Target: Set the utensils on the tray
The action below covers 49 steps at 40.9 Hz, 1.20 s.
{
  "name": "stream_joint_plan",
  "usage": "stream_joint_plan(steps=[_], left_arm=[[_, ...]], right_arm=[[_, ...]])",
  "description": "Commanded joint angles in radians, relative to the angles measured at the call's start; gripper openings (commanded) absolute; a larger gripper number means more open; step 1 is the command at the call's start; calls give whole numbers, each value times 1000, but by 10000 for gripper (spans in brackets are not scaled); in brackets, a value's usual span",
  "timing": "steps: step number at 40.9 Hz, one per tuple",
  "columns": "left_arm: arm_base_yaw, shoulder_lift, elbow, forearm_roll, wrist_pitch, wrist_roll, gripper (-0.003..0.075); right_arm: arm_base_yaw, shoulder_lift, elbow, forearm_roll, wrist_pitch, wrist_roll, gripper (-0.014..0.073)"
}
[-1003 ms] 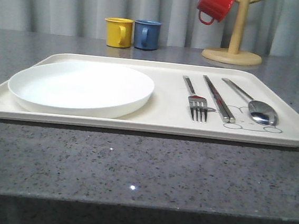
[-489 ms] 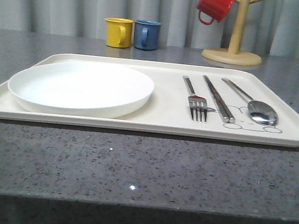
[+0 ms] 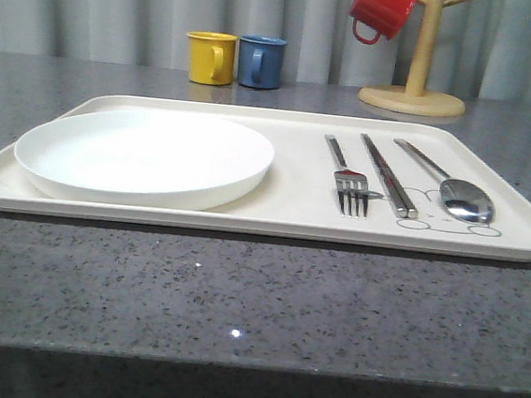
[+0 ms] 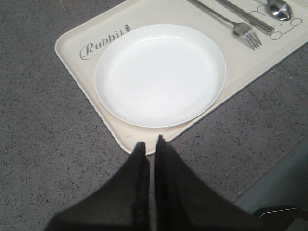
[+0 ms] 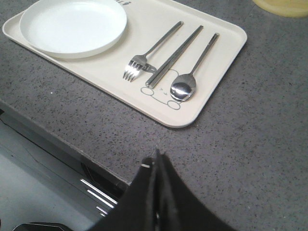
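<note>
Black fingers of the left gripper (image 4: 148,147) were pressed together, holding nothing, above the speckled grey stone bench (image 3: 256,302) just off the tray's near corner. The right gripper (image 5: 156,156) was likewise closed and empty, over bench beside the tray's other end.

Change noted: a second ago a dark shape sat at the upper right corner of the front view; it was gone half a second ago and now. Cutlery unmoved across all three front frames. Judgement: arms withdrawn, placement appears complete.

On the large cream-white rectangular tray (image 3: 292,216): one four-tined silver fork (image 3: 350,181), one pair of flat steel chopsticks (image 3: 388,176), one oval-bowled silver spoon (image 3: 463,197), side by side and apart, beside one round white plate (image 3: 145,154).

Behind: three mugs, yellow (image 3: 209,57), blue (image 3: 261,61), and red (image 3: 382,11) hung on one wooden mug tree (image 3: 417,72).
</note>
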Motion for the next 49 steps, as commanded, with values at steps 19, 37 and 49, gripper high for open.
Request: stream_joint_plan(steps=[19,37,49], left_arm=[[-7,-19,-7,0,-92,2,-18],[383,-477,527,-50,-621,2,-18],[518,-664,767,-63,-808,2,-18]], right_arm=[[-2,12,-23,-9,-69,-11,-68],[-2,12,-23,-10,-69,-11,-68],[-2,12,-23,-10,-69,-11,-68]])
